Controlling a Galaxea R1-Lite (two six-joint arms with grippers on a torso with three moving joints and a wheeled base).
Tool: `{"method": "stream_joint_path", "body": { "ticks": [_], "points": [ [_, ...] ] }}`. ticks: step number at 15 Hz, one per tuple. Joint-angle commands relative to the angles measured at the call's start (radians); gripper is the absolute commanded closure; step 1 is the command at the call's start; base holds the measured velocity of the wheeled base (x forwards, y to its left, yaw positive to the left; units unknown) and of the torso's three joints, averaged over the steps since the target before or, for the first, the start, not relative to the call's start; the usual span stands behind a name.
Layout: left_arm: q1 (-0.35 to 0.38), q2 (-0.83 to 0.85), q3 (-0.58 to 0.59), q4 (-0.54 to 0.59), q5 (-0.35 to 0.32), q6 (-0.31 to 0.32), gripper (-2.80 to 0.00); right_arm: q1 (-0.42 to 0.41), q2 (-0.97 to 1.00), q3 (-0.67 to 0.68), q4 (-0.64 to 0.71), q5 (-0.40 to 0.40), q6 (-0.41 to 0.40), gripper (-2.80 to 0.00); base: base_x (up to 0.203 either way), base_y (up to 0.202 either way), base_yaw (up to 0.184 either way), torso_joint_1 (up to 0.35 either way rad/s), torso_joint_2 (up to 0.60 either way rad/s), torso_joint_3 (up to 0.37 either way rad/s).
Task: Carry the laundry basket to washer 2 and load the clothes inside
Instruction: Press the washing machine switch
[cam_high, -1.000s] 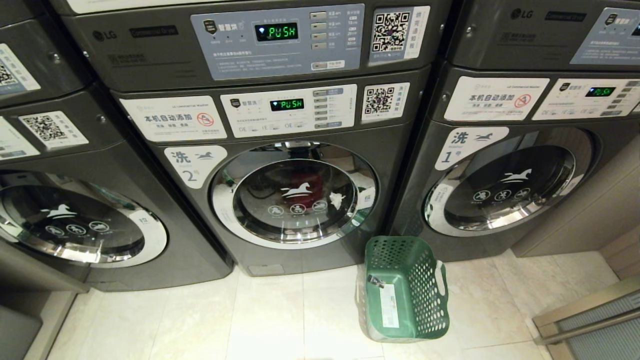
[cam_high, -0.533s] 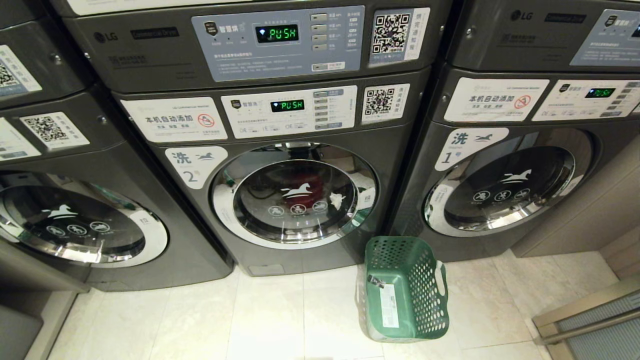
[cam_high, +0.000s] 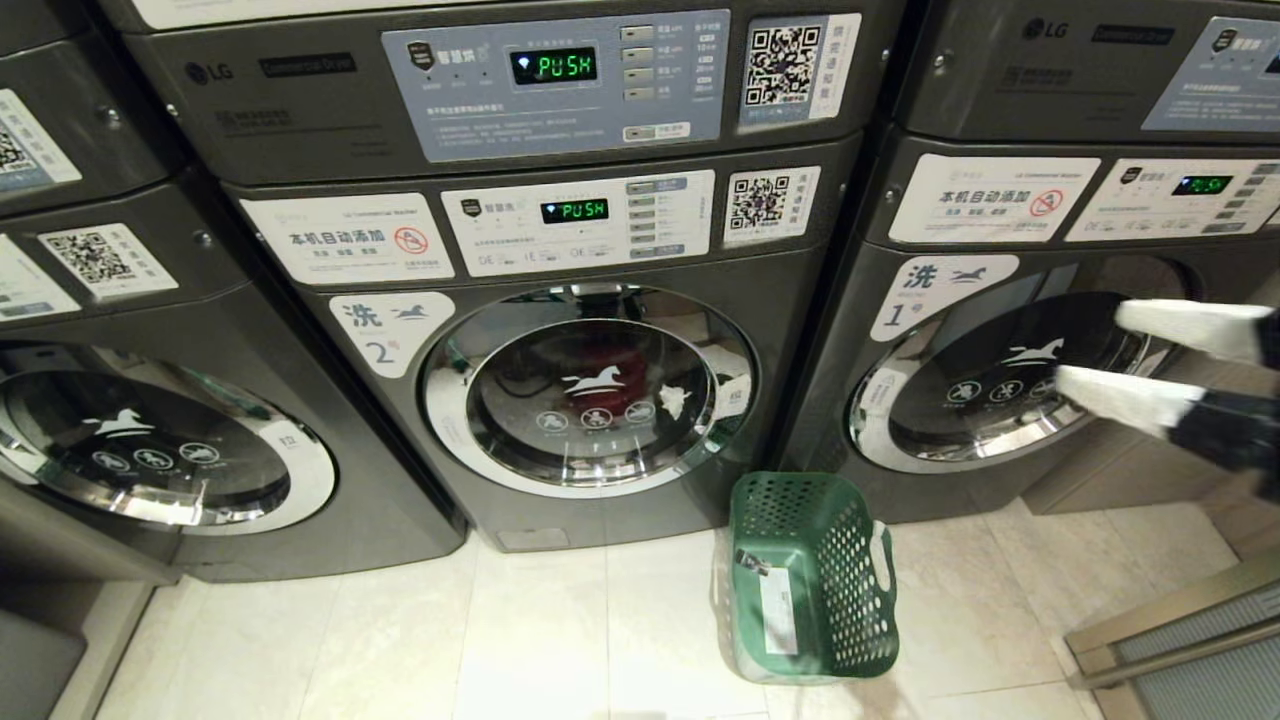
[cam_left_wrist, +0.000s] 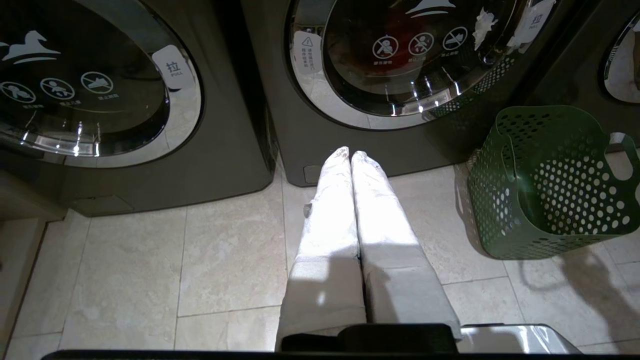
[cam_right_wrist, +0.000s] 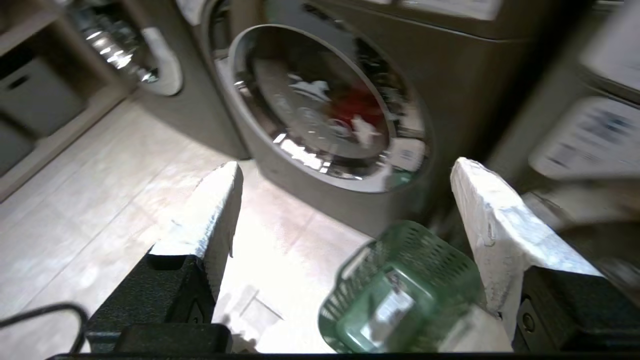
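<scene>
Washer 2 (cam_high: 590, 390) stands in the middle with its round glass door shut. Through the glass shows a red garment (cam_high: 612, 362) of the clothes, with a white scrap (cam_high: 675, 400) beside it. The green laundry basket (cam_high: 810, 580) stands upright on the floor at the washer's right foot, its open top up; no clothes show in it. My right gripper (cam_high: 1090, 347) reaches in from the right, open and empty, in front of washer 1's door. In its wrist view the basket (cam_right_wrist: 400, 295) lies below the spread fingers. My left gripper (cam_left_wrist: 350, 155) hangs shut over the tiles before washer 2.
Washer 1 (cam_high: 1000, 380) stands to the right and a like grey washer (cam_high: 150, 450) to the left, both with doors shut. Dryers are stacked above. A metal-framed panel (cam_high: 1180, 640) juts in at the lower right. Pale floor tiles (cam_high: 400, 640) lie in front.
My right gripper has come into the head view from the right, fingers spread, in front of washer 1's door. The basket and the washer doors have not moved.
</scene>
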Motion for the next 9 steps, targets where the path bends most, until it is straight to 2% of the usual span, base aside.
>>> {"method": "stream_joint_path", "body": {
  "ticks": [1, 4, 6, 8, 9],
  "points": [
    [-0.001, 0.000, 0.002, 0.000, -0.001, 0.006, 0.00, 0.119, 0.482, -0.111, -0.150, 0.016, -0.025, -2.80, 0.000, 0.000, 0.000, 0.000, 0.00, 0.000],
    [-0.001, 0.000, 0.002, 0.000, -0.001, 0.000, 0.00, 0.248, 0.762, -0.222, -0.382, 0.001, -0.069, -2.80, 0.000, 0.000, 0.000, 0.000, 0.00, 0.000],
    [0.000, 0.000, 0.002, 0.000, 0.000, 0.000, 0.00, 0.293, 0.882, -0.361, -0.470, -0.030, -0.089, -2.80, 0.000, 0.000, 0.000, 0.000, 0.00, 0.000],
    [-0.001, 0.000, 0.002, -0.002, 0.000, 0.000, 0.00, 0.309, 0.960, -0.505, -0.555, -0.108, -0.099, -2.80, 0.000, 0.000, 0.000, 0.000, 0.00, 0.000],
    [0.000, 0.000, 0.002, -0.002, 0.000, -0.002, 0.00, 0.324, 0.965, -0.536, -0.575, -0.202, -0.101, -2.80, 0.000, 0.000, 0.000, 0.000, 0.00, 0.000]
  ]
}}
